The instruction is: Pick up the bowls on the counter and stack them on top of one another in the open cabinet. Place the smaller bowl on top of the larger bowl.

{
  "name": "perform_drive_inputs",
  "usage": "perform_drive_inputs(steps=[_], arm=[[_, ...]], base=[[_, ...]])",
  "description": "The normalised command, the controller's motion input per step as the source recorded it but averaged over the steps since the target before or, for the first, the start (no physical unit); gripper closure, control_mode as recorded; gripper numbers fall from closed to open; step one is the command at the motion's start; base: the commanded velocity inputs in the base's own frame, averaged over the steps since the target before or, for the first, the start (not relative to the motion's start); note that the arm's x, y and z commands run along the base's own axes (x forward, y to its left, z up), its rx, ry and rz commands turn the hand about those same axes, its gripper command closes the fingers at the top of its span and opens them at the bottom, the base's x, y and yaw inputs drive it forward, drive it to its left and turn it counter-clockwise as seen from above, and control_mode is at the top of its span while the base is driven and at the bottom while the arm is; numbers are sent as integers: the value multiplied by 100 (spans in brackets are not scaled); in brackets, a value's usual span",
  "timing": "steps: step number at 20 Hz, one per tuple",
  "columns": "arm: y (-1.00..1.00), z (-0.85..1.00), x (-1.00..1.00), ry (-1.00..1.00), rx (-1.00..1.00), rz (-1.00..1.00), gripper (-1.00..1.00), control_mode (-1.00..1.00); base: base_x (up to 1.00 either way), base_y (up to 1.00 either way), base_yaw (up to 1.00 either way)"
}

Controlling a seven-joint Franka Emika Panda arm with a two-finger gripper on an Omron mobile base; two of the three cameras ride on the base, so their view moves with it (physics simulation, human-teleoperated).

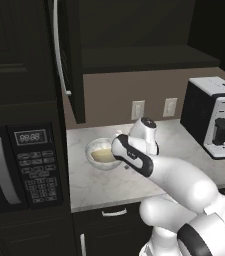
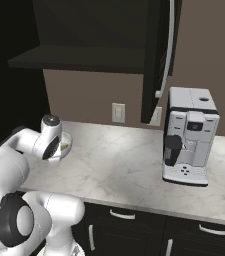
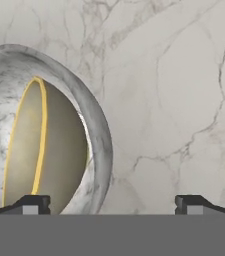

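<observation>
gripper [image 3: 112, 205]: wide open, holding nothing
smaller bowl [image 3: 49, 150]: nested in larger bowl [image 3: 96, 130] (on counter [image 3: 174, 100]), beside one fingertip [image 3: 31, 204]

"88:88" on microwave display [image 1: 30, 137]

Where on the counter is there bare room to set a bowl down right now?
The counter is bare between the larger bowl, which holds the smaller bowl, and the coffee machine. Its front edge by the arm is bare too. It is crowded at the bowls, where the open tool hovers.
</observation>
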Motion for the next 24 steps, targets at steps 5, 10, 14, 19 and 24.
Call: perform_drive_inputs(steps=[5, 10, 14, 19, 24], arm=[[0, 0, 15, -3, 0, -1, -100, -100], [0, 0, 17, -1, 0, 0, -100, -100], [0, 0, 14, -1, 0, 0, -100, -100], [0, -1, 20, 0, 0, 0, -100, -100], [0, -9, 24, 0, 0, 0, -100, -100]], base=[[0, 0, 0], [0, 0, 0], [0, 0, 0], [0, 0, 0], [0, 0, 0]])
